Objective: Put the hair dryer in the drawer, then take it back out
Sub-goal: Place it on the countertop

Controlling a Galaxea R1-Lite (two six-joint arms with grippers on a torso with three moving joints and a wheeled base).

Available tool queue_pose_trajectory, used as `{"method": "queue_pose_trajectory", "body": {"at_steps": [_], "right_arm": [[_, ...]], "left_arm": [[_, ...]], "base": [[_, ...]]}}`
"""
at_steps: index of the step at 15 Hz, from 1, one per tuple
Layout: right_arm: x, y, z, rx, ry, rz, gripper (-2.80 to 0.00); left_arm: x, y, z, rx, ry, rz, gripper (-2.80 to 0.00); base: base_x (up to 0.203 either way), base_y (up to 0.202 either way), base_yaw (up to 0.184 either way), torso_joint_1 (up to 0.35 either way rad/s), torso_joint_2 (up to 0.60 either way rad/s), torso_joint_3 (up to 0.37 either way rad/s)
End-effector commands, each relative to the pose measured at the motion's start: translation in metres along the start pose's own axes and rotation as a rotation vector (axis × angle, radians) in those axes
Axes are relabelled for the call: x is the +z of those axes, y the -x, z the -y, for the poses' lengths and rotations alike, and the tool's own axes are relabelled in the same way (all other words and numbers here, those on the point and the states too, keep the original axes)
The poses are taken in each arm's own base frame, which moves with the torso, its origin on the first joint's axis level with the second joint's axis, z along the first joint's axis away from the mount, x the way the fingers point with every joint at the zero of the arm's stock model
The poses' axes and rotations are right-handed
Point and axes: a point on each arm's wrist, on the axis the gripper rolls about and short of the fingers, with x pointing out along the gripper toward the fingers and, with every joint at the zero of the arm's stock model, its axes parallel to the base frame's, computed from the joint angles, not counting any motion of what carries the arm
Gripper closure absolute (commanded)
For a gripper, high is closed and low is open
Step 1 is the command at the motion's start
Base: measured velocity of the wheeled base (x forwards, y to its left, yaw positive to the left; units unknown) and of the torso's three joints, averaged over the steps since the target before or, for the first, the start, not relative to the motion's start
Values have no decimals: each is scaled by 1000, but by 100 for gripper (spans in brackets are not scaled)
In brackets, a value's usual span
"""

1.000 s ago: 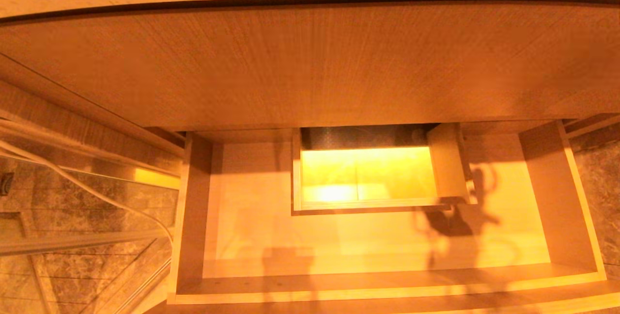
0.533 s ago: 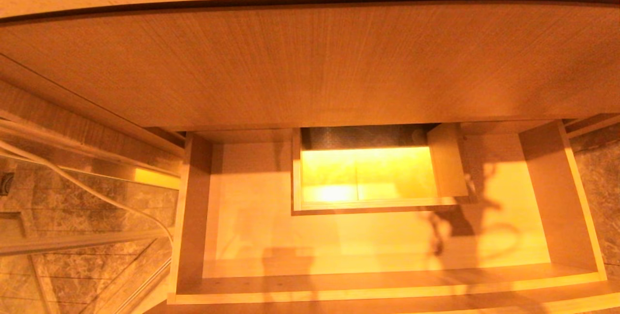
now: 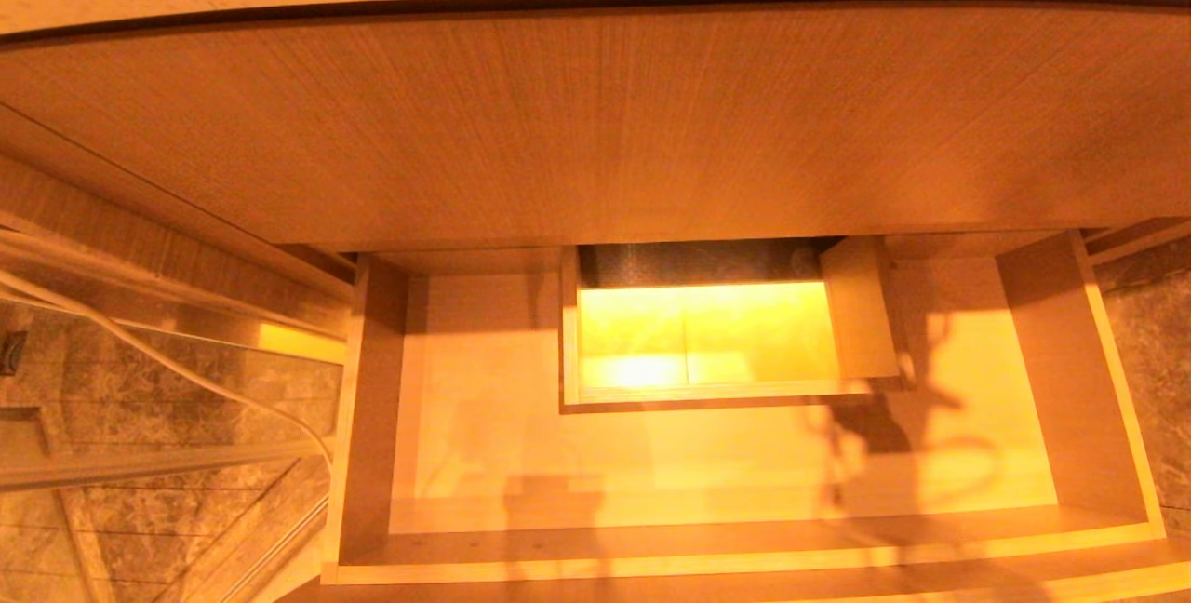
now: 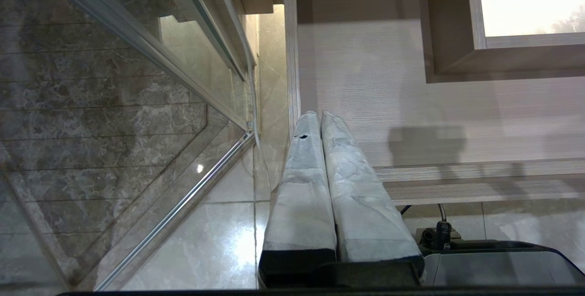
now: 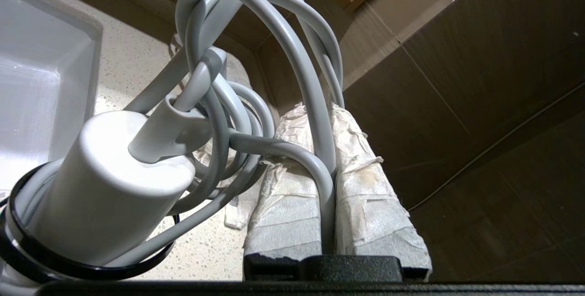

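We see one drawer (image 3: 726, 482) pulled open. Our right gripper (image 5: 331, 118) pinches the cord of the one hair dryer (image 5: 109, 186) (above a speckled counter (image 5: 123, 72)); our left gripper (image 4: 320, 115), fingers together, holds nothing.

A home bathroom. A speckled stone counter (image 5: 137, 72) with a white sink basin (image 5: 41, 76) lies beyond the right pincer (image 5: 332, 108). Marble-look floor tiles (image 4: 91, 104) and a glass shower screen (image 4: 151, 54) stand beside the left pincer (image 4: 320, 115), with the open vanity drawer (image 3: 726, 454) just beyond it.
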Motion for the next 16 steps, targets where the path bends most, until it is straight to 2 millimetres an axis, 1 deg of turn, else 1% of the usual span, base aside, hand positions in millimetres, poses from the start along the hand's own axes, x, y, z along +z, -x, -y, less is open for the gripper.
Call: {"method": "queue_pose_trajectory", "body": {"at_steps": [1,5,6,9,11,16], "right_arm": [[-5,-9,-6,3,14,-14,0],[-16,-36,-19,-40,21,3,0],[-17,-38,-20,-44,26,0,0],[-38,-67,-40,-65,70,-53,0],[-50,-82,-50,-76,95,-71,0],[-73,-101,-68,-98,166,-168,0]], "left_arm": [[0,0,0,0,1,0,0],[0,0,0,0,1,0,0],[0,0,0,0,1,0,0],[0,0,0,0,1,0,0],[0,0,0,0,1,0,0],[0,0,0,0,1,0,0]], "base": [[0,0,0,0,0,0],[0,0,0,0,0,0],[0,0,0,0,0,0],[0,0,0,0,0,0],[0,0,0,0,0,0],[0,0,0,0,0,0]]}}
